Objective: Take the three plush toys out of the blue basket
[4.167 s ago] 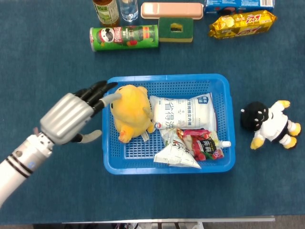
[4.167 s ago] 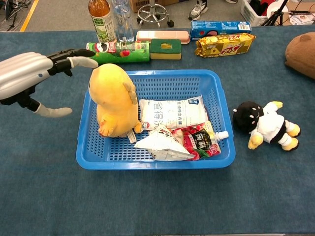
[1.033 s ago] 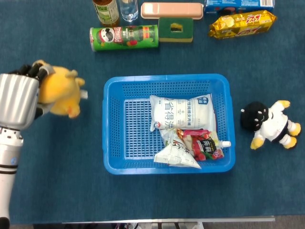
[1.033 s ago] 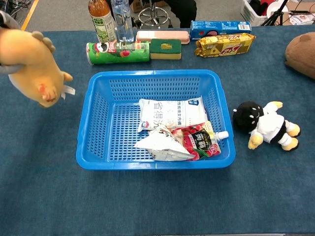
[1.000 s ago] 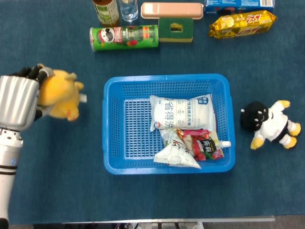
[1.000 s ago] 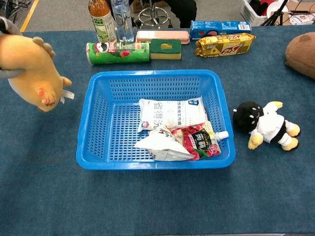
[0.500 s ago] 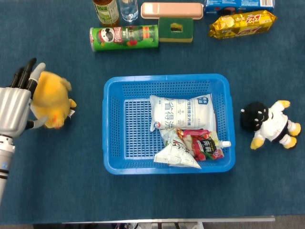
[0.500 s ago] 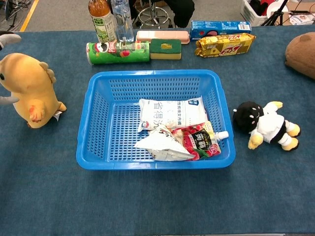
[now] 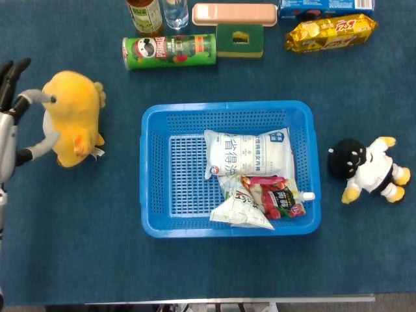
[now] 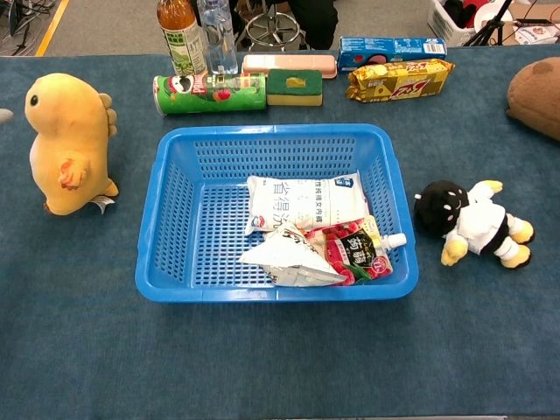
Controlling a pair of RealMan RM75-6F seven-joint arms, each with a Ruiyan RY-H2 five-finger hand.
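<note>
While the blue basket (image 9: 227, 112) sits mid-desk on the dark blue cloth, all visible plush toys lie outside it.

Yellow plush: the yellow plush toy (image 9: 71, 117) lies on its side on the desk (image 9: 97, 260), well to the left of the basket and clear of its wall; the chest view shows it (image 10: 70, 144) facing left, a white tag at its base.

Left hand: the left hand (image 9: 10, 123) is at the left edge of the head view, fingers spread apart and holding nothing; two pale fingertips (image 9: 40, 97) lie at the plush's left side, though whether they touch it cannot be told.

Right hand: neither view shows it.

Black-and-white plush: a black-headed plush toy (image 9: 367, 170) in a white outfit with yellow limbs lies on the desk just right of the basket.

Brown plush: a brown plush shape (image 10: 535, 94) shows at the right edge of the chest view, cut off by the frame.

Basket contents: a white pouch with blue print (image 9: 247, 153), a crumpled white packet (image 9: 240, 209) and a red snack packet (image 9: 276, 198) lie in the right half.

Back row: a green chips can (image 9: 169, 51) on its side, a tea bottle (image 9: 144, 14), a clear bottle (image 9: 175, 12), a pink case (image 9: 234, 13), a green-and-yellow sponge (image 9: 239, 40), a yellow snack bag (image 9: 330, 31) and a blue box (image 10: 394, 48).
</note>
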